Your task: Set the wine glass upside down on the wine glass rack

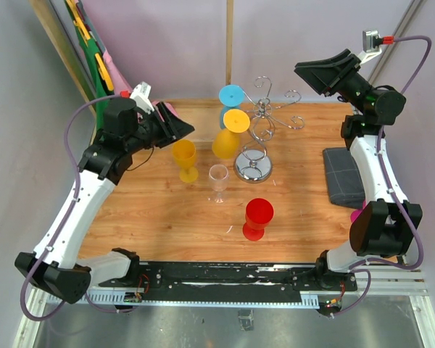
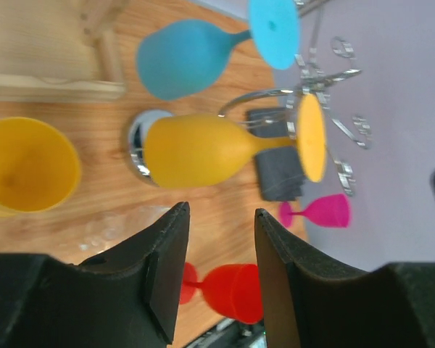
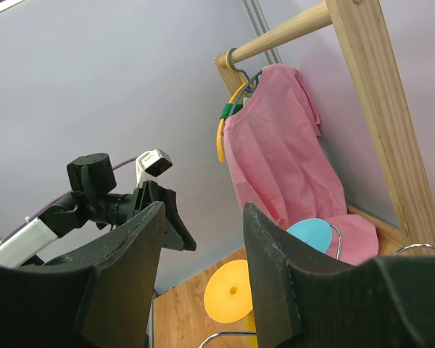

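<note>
The chrome wine glass rack [image 1: 267, 122] stands at the table's back centre on its round mirrored base [image 1: 253, 170]. Two glasses hang on it upside down: a blue one [image 1: 230, 96] and an orange one [image 1: 227, 141]. On the table stand a yellow wine glass [image 1: 185, 156], a clear one [image 1: 218, 181] and a red one [image 1: 258, 218]. My left gripper [image 1: 175, 124] hovers open and empty just left of the rack, above the yellow glass [image 2: 25, 167]; between its fingers the wrist view shows the red glass [image 2: 232, 291]. My right gripper [image 1: 323, 73] is raised at the back right, open and empty.
A folded grey cloth [image 1: 344, 176] lies at the right, and a pink glass [image 2: 322, 212] stands beside it, mostly hidden by the right arm in the top view. A wooden frame with a pink garment [image 3: 283, 159] on a hanger stands at the back left.
</note>
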`<state>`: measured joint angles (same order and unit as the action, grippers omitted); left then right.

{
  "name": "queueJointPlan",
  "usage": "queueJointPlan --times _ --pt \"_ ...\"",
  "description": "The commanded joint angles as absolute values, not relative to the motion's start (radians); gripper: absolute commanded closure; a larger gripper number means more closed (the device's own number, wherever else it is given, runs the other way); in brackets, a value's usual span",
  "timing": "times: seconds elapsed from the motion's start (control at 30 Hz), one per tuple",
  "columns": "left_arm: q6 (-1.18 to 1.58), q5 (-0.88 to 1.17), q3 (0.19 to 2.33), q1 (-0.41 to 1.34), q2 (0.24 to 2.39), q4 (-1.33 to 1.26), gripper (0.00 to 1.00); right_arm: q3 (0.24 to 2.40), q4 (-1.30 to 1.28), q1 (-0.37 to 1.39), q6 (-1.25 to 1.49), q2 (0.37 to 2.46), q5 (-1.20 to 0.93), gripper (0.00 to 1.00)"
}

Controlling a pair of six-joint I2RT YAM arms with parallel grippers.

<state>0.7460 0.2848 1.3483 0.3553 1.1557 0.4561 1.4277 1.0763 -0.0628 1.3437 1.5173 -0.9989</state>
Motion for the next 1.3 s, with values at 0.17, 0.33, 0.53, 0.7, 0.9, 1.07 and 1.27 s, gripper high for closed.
queueJointPlan --times 0.17,0.33,0.53,0.7,0.9,1.07,1.27 --pt "0.445 -0.035 1.427 0.342 1.259 0.688 0.55 1.431 1.094 -0.067 1.326 1.504 -1.002 0.51" --pt "0.362 -0.095 1.438 0.342 1.315 0.701 0.56 1.431 1.089 -0.067 1.322 1.506 -0.999 0.51" --pt "0.288 -0.187 1.463 0.346 1.422 0.730 0.61 1.415 1.091 -0.067 1.320 1.501 -1.000 0.51" --pt "0.247 -0.281 1.479 0.383 1.480 0.745 0.61 1.400 1.062 -0.067 1.292 1.489 -1.002 0.51" --pt "0.231 -0.369 1.511 0.385 1.560 0.755 0.61 1.406 1.072 -0.067 1.300 1.496 -1.002 0.51" --pt "0.224 -0.387 1.525 0.386 1.610 0.756 0.62 1.404 1.075 -0.067 1.301 1.496 -1.003 0.51" --pt "0.234 -0.358 1.522 0.386 1.662 0.753 0.63 1.401 1.080 -0.067 1.303 1.499 -1.003 0.51"
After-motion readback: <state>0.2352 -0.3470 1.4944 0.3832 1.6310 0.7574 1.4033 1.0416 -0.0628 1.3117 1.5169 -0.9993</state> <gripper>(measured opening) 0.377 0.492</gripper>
